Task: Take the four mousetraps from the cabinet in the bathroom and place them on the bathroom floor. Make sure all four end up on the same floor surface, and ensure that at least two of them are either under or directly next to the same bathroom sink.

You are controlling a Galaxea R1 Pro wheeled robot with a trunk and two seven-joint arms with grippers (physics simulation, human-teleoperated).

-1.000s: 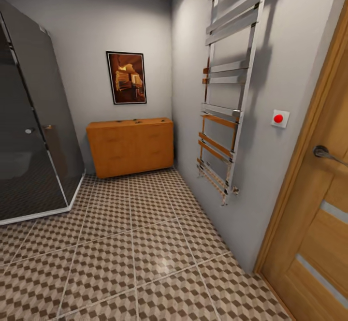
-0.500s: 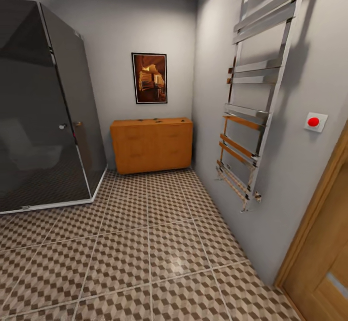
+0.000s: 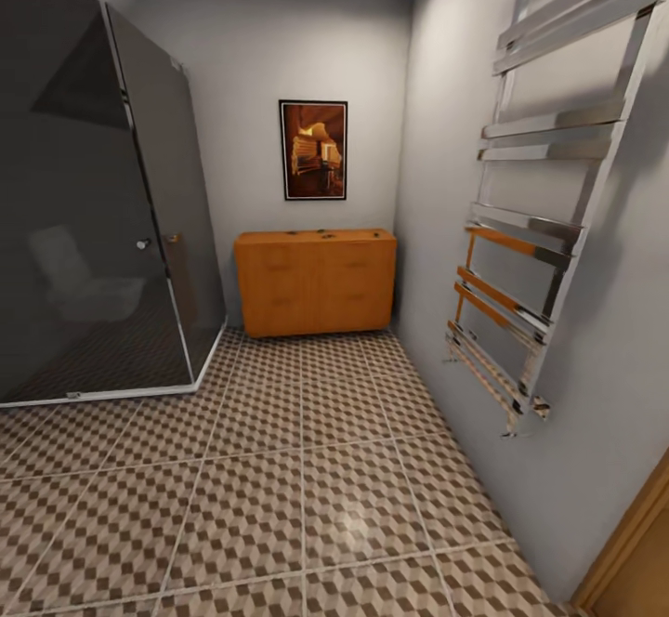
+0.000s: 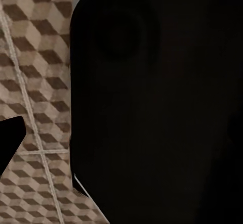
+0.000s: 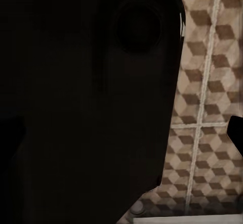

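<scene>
Camera has swung left, cabinet (image 3: 314, 282) between shower (image 3: 93, 208) and towel rail (image 3: 539, 227); end effector states unreadable.

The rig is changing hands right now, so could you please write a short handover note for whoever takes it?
Grippers: the wrist views look down at the floor past dark robot parts; I cannot tell whether either gripper is open or shut, and nothing shows as held.
Things: the cabinet stands against the far wall, between the dark shower and the towel rail. Small dark specks on its top may be mousetraps; too small to count.
Done: no traps show on the floor.
Left: cross to the cabinet, collect four traps, find the sink, set them down, two beside it.
</scene>
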